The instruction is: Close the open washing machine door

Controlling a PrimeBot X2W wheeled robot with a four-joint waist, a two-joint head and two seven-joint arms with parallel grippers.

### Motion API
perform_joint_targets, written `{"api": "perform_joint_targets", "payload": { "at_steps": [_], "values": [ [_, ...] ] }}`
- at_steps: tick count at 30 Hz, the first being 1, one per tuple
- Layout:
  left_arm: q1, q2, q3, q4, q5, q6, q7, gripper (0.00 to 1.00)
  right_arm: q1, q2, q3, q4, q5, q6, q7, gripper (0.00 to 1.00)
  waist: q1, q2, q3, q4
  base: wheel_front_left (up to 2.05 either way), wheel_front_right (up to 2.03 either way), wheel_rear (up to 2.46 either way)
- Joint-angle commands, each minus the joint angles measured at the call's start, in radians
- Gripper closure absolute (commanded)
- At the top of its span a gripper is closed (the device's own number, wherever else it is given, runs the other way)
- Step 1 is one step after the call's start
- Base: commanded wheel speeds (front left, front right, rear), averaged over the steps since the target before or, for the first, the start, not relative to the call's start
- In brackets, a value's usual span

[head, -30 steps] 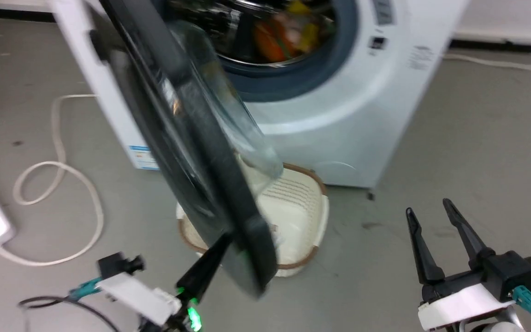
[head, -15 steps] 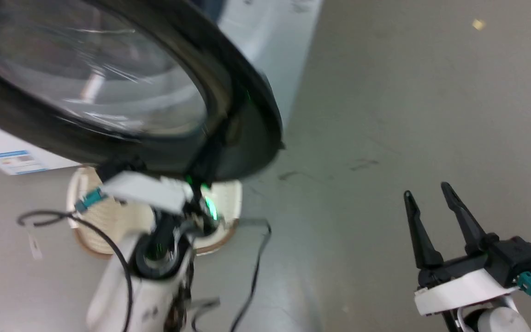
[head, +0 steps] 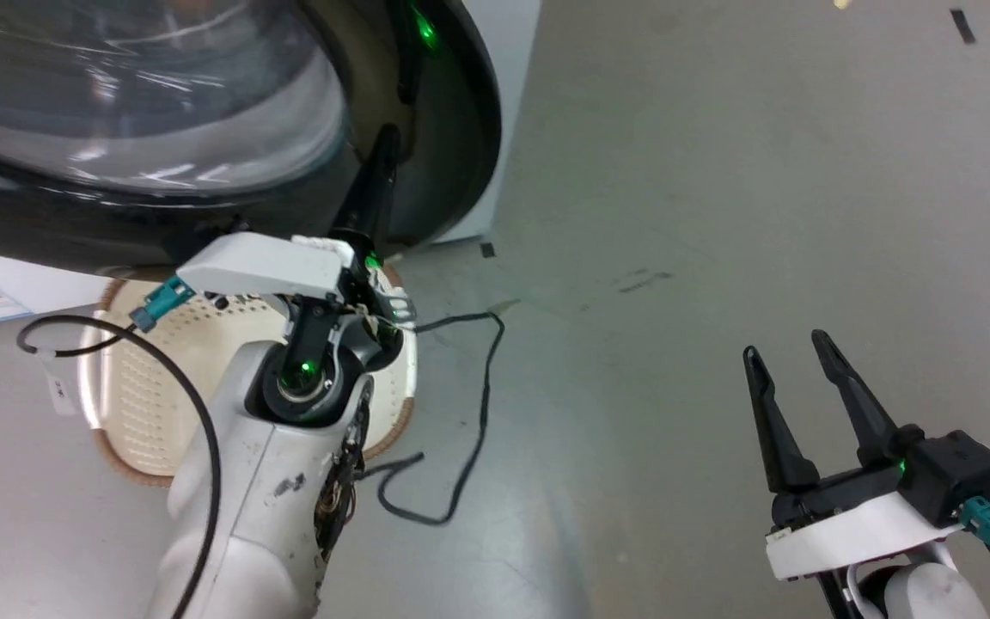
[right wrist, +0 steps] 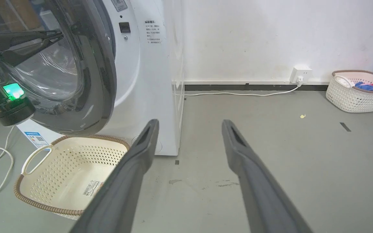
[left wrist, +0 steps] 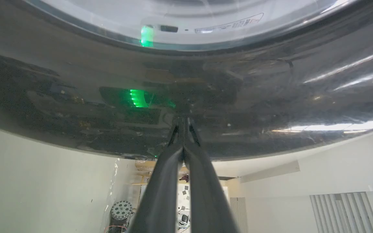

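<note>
Several patches of writing show, none of them sharp enough to read: a blue label (right wrist: 36, 138) low on the front of the washing machine (right wrist: 151, 81), a block of small dark print (right wrist: 153, 32) to the right of a little black window (right wrist: 124, 27), a long sticker (left wrist: 228, 25) seen through the glass in the left wrist view, and a barcode sticker (right wrist: 92, 188) on the bottom of the cream perforated basket (right wrist: 66, 171) that sits on the floor (right wrist: 270, 145) just before the machine. The washing machine door (head: 203, 112) hangs ajar, swung most of the way toward the white front but not flush with it, above the basket. The left gripper (head: 385, 150) has its two fingers pressed together on nothing, tips touching the glossy black ring of the door beside the glass bowl; the left wrist view shows the tips meeting their own reflection there. The right gripper (head: 785, 348) hovers well apart over the grey floor, fingers spread wide and empty. A second ago the door stuck out edgewise toward the head camera and the drum, with orange and yellow laundry inside, lay open to view; now the door's face covers that opening, though the head camera has also turned since. The right gripper's spread matches what it was then.
</note>
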Motion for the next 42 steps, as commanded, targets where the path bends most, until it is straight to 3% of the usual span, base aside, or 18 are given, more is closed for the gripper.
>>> {"api": "perform_joint_targets", "payload": {
  "at_steps": [1, 5, 6, 7, 14, 17, 22, 26, 31, 35, 40, 41, 42],
  "values": [
    [0.019, 0.002, -0.005, -0.009, 0.019, -0.005, -0.006, 1.0, -0.01, 0.003, -0.002, 0.0, -0.005, 0.001, -0.004, 0.0, -0.0002, -0.0001, -0.026, 0.027, 0.0, 0.0, 0.0],
    [0.124, 0.022, -0.043, -0.083, 0.097, -0.005, -0.015, 1.0, 0.011, 0.003, -0.016, -0.003, -0.022, 0.001, -0.004, 0.0, -0.0002, -0.0001, -0.08, 0.084, 0.0, 0.0, 0.0],
    [0.157, 0.034, -0.056, -0.107, 0.126, -0.005, -0.024, 0.61, 0.019, 0.003, -0.019, -0.003, -0.026, 0.001, -0.004, 0.0, -0.0002, -0.0001, -0.095, 0.099, 0.0, 0.0, 0.0],
    [0.191, 0.051, -0.071, -0.13, 0.163, -0.005, -0.04, 0.0, 0.027, 0.003, -0.02, -0.003, -0.03, 0.001, -0.004, 0.0, -0.0002, -0.0001, -0.108, 0.115, 0.0, 0.0, 0.0],
    [0.373, 0.209, -0.17, -0.218, 0.532, -0.006, -0.214, 0.0, 0.079, 0.003, -0.035, -0.006, -0.061, 0.001, -0.004, 0.0, -0.0002, -0.0001, -0.199, 0.235, 0.0, 0.0, 0.0],
    [0.428, 0.252, -0.121, -0.226, 0.73, 0.017, -0.231, 0.0, 0.098, 0.003, -0.038, -0.006, -0.068, 0.001, -0.004, 0.0, -0.0002, -0.0001, -0.235, 0.28, 0.0, 0.0, 0.0],
    [0.55, 0.215, 0.031, -0.338, 1.091, 0.084, -0.233, 0.0, 0.125, 0.003, -0.032, -0.008, -0.073, 0.001, -0.004, 0.0, -0.0002, -0.0001, -0.28, 0.332, 0.0, 0.0, 0.0],
    [0.645, 0.168, 0.108, -0.398, 1.276, 0.098, -0.233, 0.0, 0.145, 0.003, -0.023, -0.007, -0.074, 0.001, -0.004, 0.0, -0.0002, -0.0001, -0.308, 0.358, 0.0, 0.0, 0.0],
    [0.717, 0.143, 0.137, -0.445, 1.5, 0.114, -0.233, 0.0, 0.169, 0.003, -0.02, -0.006, -0.072, 0.001, -0.004, 0.0, -0.0002, -0.0001, -0.327, 0.381, 0.0, 0.0, 0.0],
    [0.745, 0.129, 0.123, -0.471, 1.619, 0.131, -0.233, 0.0, 0.177, 0.003, -0.025, -0.002, -0.067, 0.001, -0.004, 0.0, -0.0002, -0.0001, -0.314, 0.397, 0.0, 0.0, 0.0],
    [0.746, 0.109, 0.112, -0.478, 1.673, 0.135, -0.233, 0.0, 0.162, 0.003, -0.004, 0.015, -0.066, 0.001, -0.001, 0.0, -0.0002, -0.0001, -0.27, 0.414, 0.0, 0.0, 0.0],
    [0.742, 0.107, 0.108, -0.478, 1.682, 0.134, -0.233, 0.0, 0.155, 0.0, 0.006, 0.017, -0.066, 0.001, 0.006, 0.11, -0.0002, -0.0001, -0.259, 0.418, 0.0, 0.0, 0.0],
    [0.737, 0.105, 0.104, -0.478, 1.688, 0.132, -0.233, 0.0, 0.146, -0.008, 0.016, 0.017, -0.067, 0.001, 0.01, 0.73, -0.0002, -0.0001, -0.246, 0.423, 0.0, 0.0, 0.0]
  ]
}}
